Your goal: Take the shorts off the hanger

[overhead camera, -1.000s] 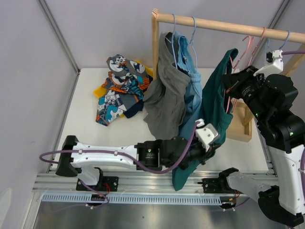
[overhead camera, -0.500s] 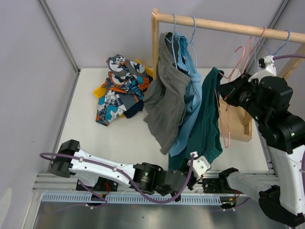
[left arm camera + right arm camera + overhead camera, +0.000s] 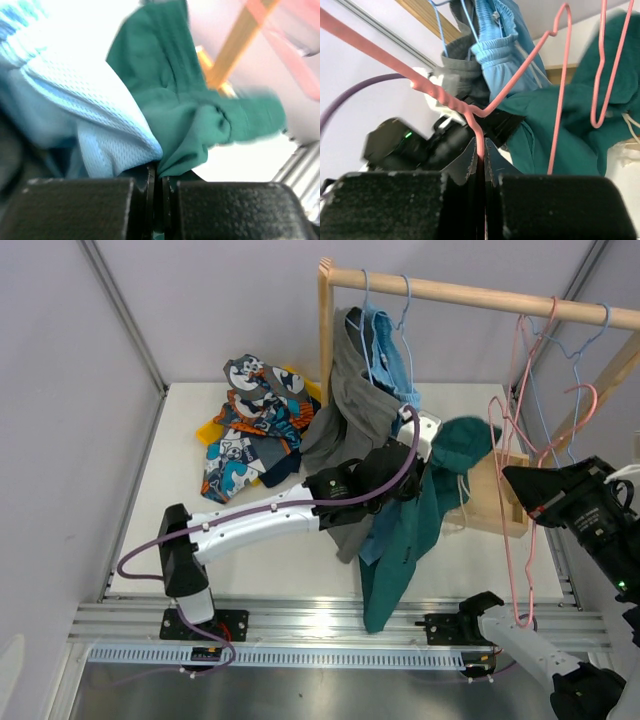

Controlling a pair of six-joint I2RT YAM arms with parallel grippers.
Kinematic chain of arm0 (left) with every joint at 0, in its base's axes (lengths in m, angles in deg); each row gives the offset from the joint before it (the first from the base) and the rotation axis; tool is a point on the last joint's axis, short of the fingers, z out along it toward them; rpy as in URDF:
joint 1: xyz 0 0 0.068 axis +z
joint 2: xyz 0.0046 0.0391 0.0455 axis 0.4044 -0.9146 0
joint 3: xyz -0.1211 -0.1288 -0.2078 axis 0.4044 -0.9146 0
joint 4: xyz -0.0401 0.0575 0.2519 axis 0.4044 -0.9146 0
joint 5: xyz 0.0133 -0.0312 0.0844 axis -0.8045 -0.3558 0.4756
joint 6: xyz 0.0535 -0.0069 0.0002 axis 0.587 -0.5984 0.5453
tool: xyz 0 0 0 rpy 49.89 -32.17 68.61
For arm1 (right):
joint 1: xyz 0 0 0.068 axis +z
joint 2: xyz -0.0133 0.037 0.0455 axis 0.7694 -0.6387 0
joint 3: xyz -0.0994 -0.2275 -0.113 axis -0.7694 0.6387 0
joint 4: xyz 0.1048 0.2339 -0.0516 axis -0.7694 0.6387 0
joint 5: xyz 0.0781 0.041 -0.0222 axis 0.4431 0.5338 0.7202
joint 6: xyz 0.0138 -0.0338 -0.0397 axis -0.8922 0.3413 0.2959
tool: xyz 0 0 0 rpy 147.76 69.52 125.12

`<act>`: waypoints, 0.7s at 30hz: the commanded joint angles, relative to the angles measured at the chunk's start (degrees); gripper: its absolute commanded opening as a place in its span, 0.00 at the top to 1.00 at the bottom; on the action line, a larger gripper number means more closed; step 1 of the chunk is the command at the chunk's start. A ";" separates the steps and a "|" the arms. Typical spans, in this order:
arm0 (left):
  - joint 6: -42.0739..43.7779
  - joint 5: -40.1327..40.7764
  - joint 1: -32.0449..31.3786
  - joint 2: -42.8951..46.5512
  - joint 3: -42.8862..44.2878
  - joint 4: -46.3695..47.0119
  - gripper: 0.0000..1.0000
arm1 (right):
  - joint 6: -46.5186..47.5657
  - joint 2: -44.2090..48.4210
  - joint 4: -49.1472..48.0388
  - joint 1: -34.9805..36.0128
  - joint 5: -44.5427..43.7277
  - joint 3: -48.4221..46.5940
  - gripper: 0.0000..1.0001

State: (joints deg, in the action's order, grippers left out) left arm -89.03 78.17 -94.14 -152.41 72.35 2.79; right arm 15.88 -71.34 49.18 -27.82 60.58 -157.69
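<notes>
Pulling the dark teal shorts (image 3: pixel 405 550) off the pink hanger (image 3: pixel 451 102) — mid-extraction, by the look of it. Clamped on a fold of the teal fabric with the left gripper (image 3: pixel 159 172), jaws fully together, light blue shorts (image 3: pixel 100 120) pressed in right beside. Pinched tight on the hanger wire with the right gripper (image 3: pixel 480 155), hook free in the air, off the wooden rail (image 3: pixel 470 292). From above: draped off the left gripper, waistband raised between rail post and hanger, hem down past the near table edge. Looks apart from the pink wire in the top view; can't confirm from the right wrist view, with wire crossing in front of teal cloth there. Next, probably: carry left, well away from the hanger, then let go near the printed shorts (image 3: pixel 250 435) on the table (image 3: pixel 180 500). Needs a path clear of the grey shorts (image 3: pixel 350 430) hanging on the rail — snag risk.
</notes>
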 commanded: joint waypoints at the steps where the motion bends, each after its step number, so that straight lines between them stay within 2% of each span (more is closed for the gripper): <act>1: -1.92 -2.21 -0.91 2.30 -3.35 -4.98 1.00 | -0.82 -1.99 3.90 -0.15 1.61 -4.04 1.00; 3: -3.86 -3.36 -1.09 7.30 -12.66 -1.82 1.00 | -0.73 -3.57 3.56 -0.15 1.79 -6.41 1.00; 5: -7.20 -4.07 -2.05 10.91 -17.43 -0.58 1.00 | 0.31 -5.06 1.81 -0.07 1.62 -7.82 1.00; 6: -7.99 -4.07 -2.92 14.93 -24.68 0.82 1.00 | 0.76 -7.07 0.93 -0.07 1.27 -8.87 1.00; 8: -9.58 -1.02 -9.74 21.34 -31.91 1.97 1.00 | 2.51 -10.32 -2.40 -0.07 1.09 -9.41 1.00; 9: -10.10 -0.99 -9.79 23.39 -33.26 1.80 1.00 | 3.04 -11.64 -3.38 -0.15 1.00 -9.84 1.00; 10: -10.81 0.49 -14.66 25.23 -34.15 1.19 1.00 | 3.83 -13.14 -4.61 -0.07 0.83 -10.37 1.00; 16: -20.21 13.58 -33.83 35.69 -36.87 -9.25 1.00 | 10.07 -25.87 -10.85 -1.12 -3.92 -18.00 1.00; 21: -27.67 21.32 -43.35 39.40 -37.41 -17.87 1.00 | 10.87 -33.45 -15.16 -8.14 1.52 -21.98 1.00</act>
State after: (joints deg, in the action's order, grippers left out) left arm -109.12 91.61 -134.27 -114.51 35.68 -8.66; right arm 24.23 -103.58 39.83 -32.55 59.86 -176.33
